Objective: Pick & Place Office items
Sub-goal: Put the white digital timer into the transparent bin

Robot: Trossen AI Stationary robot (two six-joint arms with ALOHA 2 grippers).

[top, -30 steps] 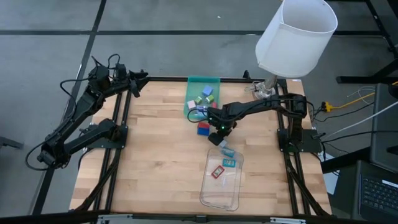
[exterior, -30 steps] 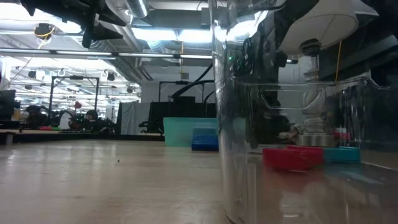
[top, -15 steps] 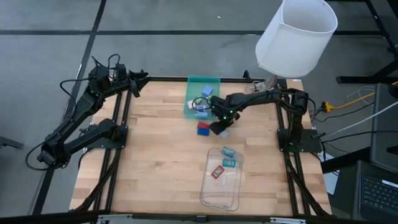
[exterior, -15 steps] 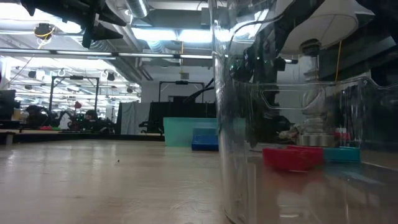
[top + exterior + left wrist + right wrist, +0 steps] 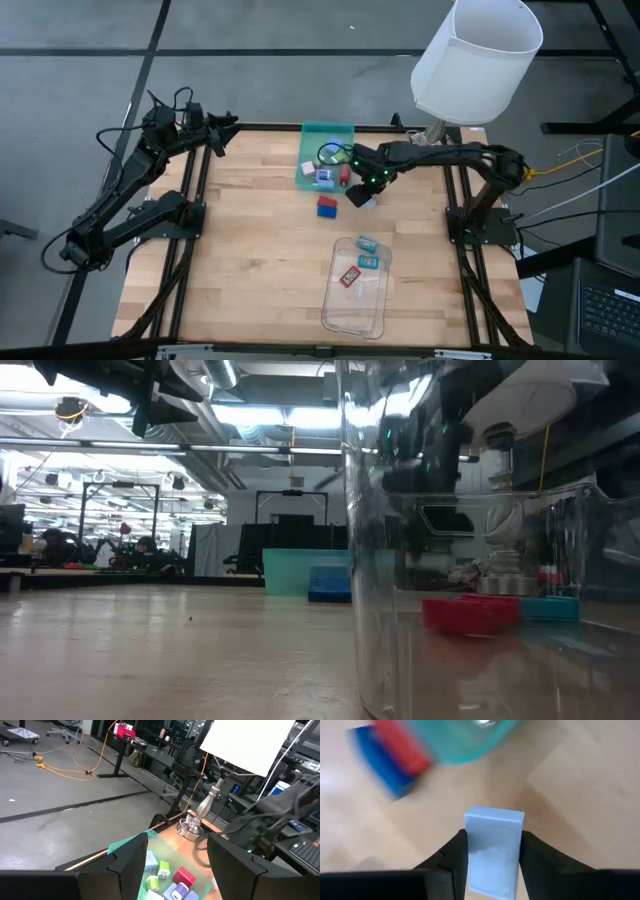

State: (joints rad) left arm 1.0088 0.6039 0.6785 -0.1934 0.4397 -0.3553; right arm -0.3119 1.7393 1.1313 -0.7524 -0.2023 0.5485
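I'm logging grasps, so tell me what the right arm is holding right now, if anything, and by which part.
The right gripper holds a pale blue flat piece, its jaws pressed on the two long side edges. The left gripper holds nothing.

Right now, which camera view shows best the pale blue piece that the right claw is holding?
The right wrist view: the pale blue piece fills the centre, pinched between the right claw's two dark fingers. The high view shows only a pale speck at the claw, beside the green tray. The low view and the left wrist view do not show it.
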